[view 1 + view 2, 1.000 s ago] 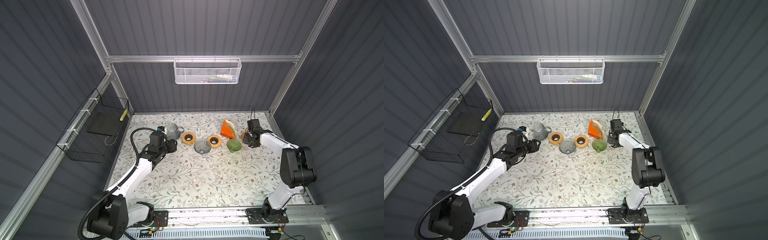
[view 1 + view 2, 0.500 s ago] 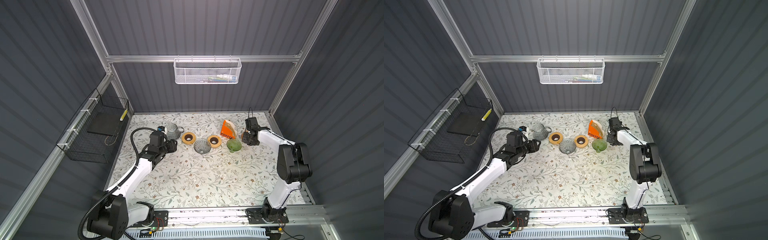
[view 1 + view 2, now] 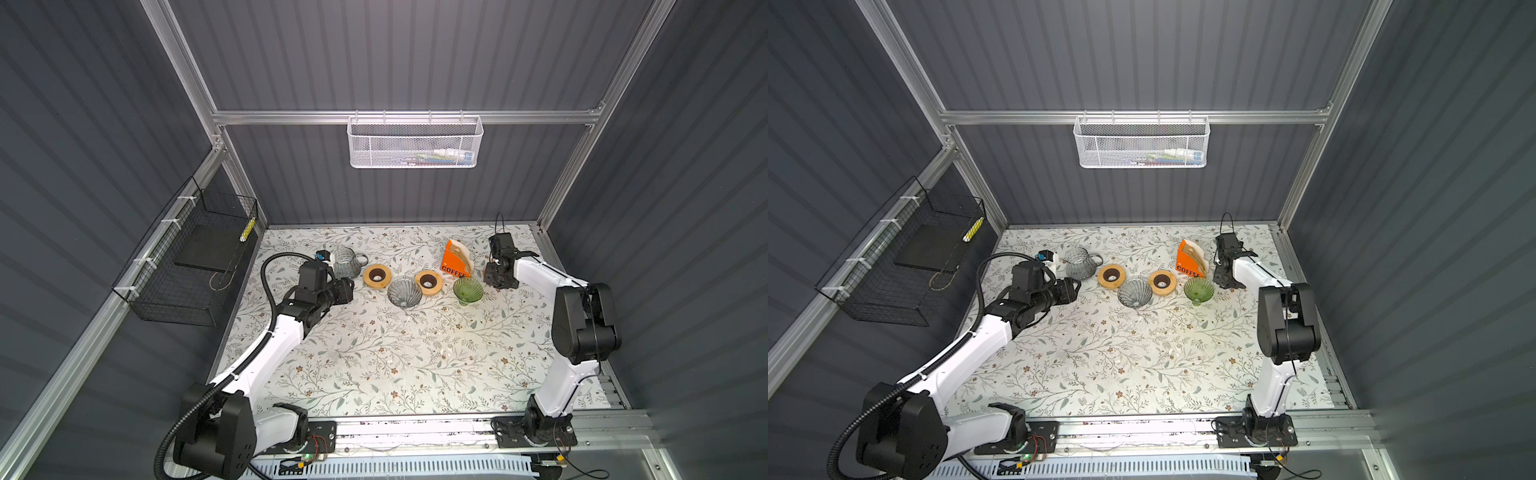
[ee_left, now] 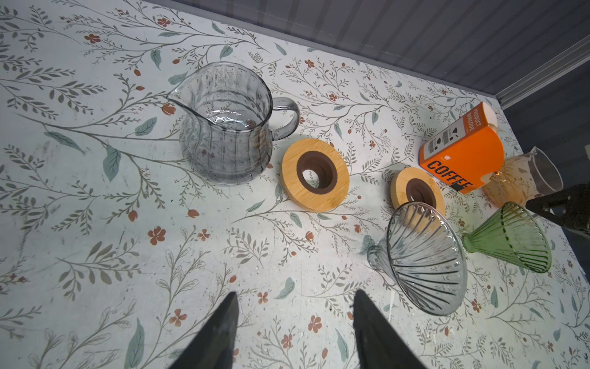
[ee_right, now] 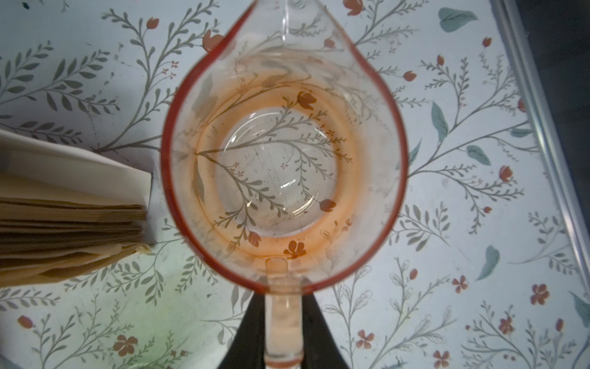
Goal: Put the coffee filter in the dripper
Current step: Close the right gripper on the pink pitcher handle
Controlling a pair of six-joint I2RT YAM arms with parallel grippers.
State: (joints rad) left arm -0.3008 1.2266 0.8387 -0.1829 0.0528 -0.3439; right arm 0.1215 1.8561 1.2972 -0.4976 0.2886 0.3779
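my right claw was closed on the handle of the pink jug, a finger against each side. my left claw hung half open and empty above the table. the paper filters stood in their orange box just beside the jug, with the green dripper and the grey dripper standing upright nearby.
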